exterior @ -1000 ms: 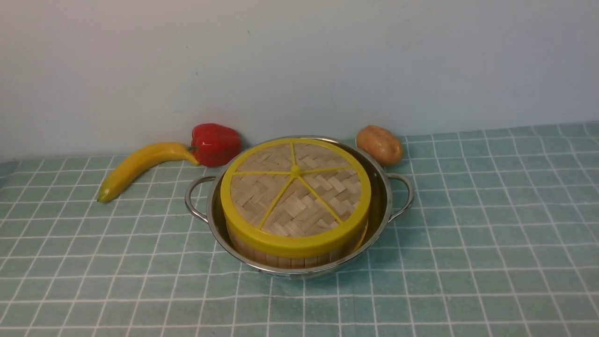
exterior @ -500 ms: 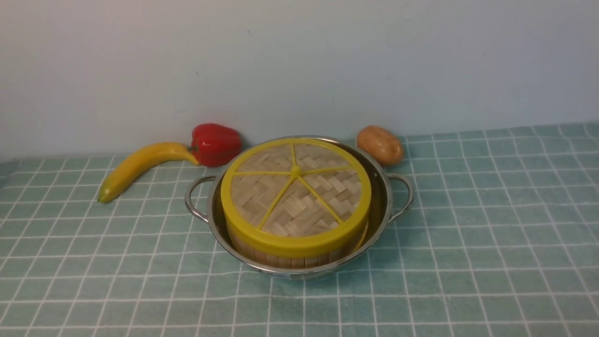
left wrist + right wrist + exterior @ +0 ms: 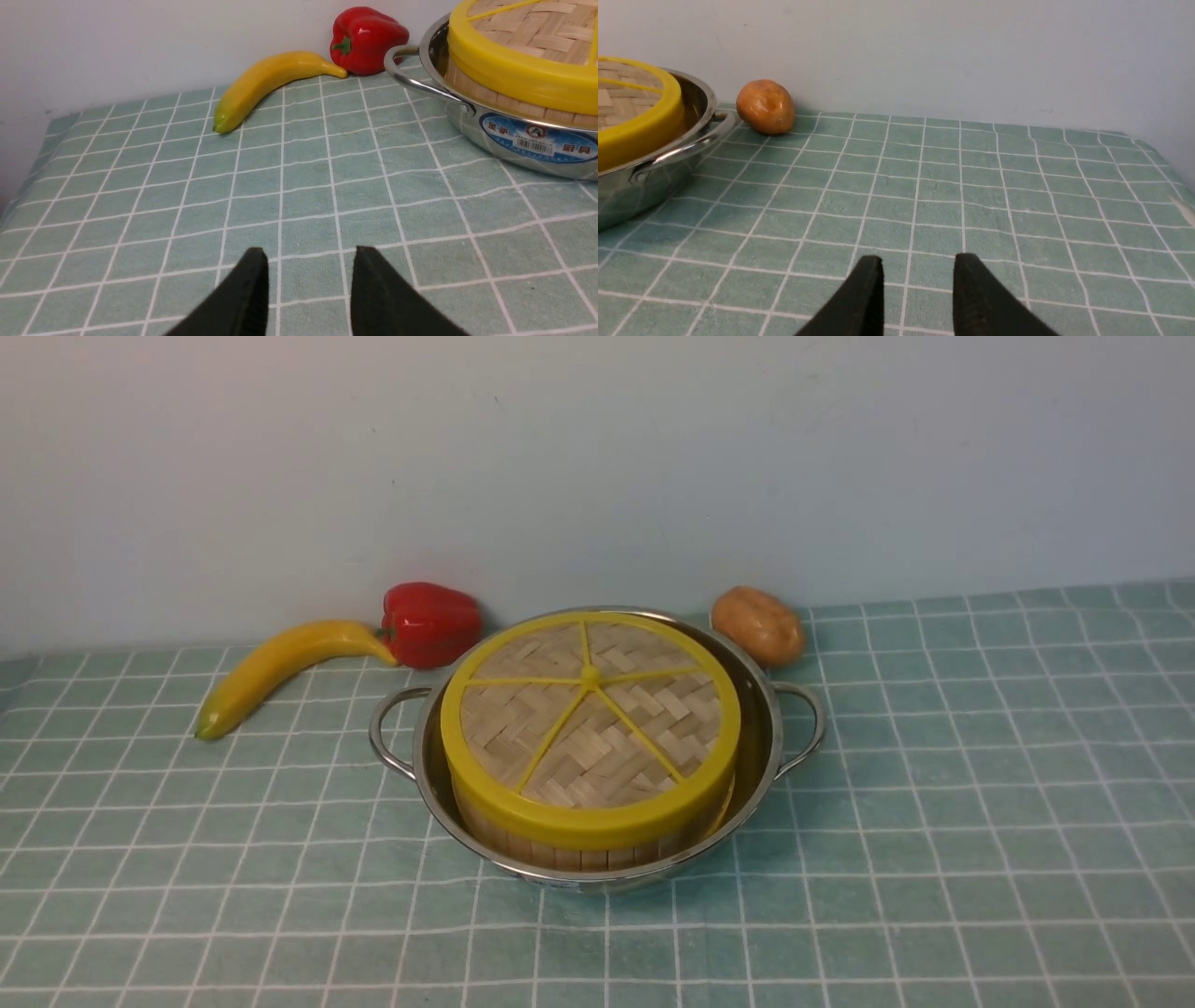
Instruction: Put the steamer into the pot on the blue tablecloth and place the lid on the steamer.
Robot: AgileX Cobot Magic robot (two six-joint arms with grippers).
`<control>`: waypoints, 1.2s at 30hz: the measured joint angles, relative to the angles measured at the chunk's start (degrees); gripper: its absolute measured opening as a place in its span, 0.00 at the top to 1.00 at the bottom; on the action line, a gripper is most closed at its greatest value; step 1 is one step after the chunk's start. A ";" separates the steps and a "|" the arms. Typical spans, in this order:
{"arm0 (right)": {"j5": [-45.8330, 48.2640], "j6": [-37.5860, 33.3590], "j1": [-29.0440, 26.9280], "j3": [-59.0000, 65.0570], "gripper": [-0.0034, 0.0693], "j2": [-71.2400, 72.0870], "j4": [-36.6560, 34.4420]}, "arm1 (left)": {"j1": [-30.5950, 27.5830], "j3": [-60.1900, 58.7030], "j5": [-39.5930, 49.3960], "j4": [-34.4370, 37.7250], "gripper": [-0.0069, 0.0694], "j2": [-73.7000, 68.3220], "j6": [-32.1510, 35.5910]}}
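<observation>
Now the lid (image 3: 590, 719) sits flat on the steamer (image 3: 579, 847), inside the pot (image 3: 761, 747), toward the far edge of the blue tablecloth (image 3: 934, 821), at its middle. My left gripper (image 3: 308, 254) and my right gripper (image 3: 917, 261) both stand open and empty above bare cloth. The pot lies between them, each about equally near, so I judge no move remains.

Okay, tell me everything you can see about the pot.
The pot is wide, shallow, shiny stainless steel, with two looped side handles and a blue label on its wall. It stands upright on the blue tablecloth, holding the steamer with the lid on it. The potato lies just behind it; no gripper touches it.
</observation>
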State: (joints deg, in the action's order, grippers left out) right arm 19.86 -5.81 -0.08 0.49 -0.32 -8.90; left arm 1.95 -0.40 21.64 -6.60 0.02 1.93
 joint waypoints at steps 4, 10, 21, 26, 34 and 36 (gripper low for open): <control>0.00 0.51 0.00 0.00 0.62 0.00 0.00 | 0.00 0.00 0.00 0.00 0.59 0.00 0.00; 0.00 0.69 0.00 0.00 0.62 0.00 0.00 | 0.00 0.00 0.00 0.00 0.59 0.00 0.00; -0.19 0.88 0.00 0.00 0.62 0.00 0.07 | 0.00 0.00 -0.03 0.00 0.59 0.00 0.00; -0.39 0.88 0.00 0.00 0.62 0.00 0.07 | -0.43 0.00 -0.08 0.00 0.59 0.00 0.00; -0.40 0.88 0.00 0.00 0.62 0.00 0.07 | -1.51 0.00 -0.13 0.00 0.59 0.00 0.00; -0.40 0.88 0.00 0.00 0.62 0.00 0.07 | -1.51 0.00 -0.13 0.00 0.59 0.00 0.00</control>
State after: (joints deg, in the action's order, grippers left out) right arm 19.45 -4.93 -0.08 0.49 -0.32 -8.84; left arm 0.44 -0.40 21.51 -6.60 0.02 1.93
